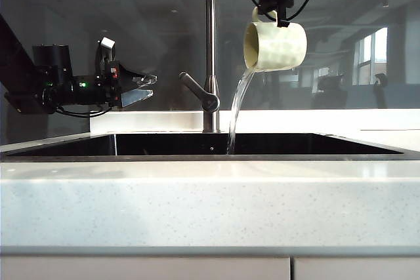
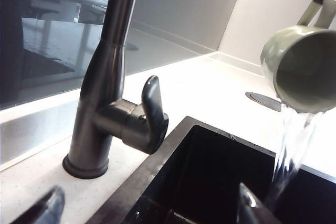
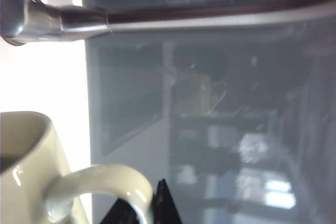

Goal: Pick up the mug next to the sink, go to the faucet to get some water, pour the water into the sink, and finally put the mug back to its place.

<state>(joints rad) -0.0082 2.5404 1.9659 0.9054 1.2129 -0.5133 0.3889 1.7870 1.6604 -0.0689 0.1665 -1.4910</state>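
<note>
Pouring under way: right gripper clamping mug handle, tipped at 1 o'clock above sink, water falling (return pending). Left gripper idle at 9, jaws apart, empty.

Exterior: low, counter-level, facing sink and faucet frontally. Left wrist: close, beside faucet base. Right wrist: rolled, tight on mug. All share faucet.

Mug pale cream-yellow, dimpled; sink black; faucet brushed steel; countertop pale, speckled; water clear.
</note>
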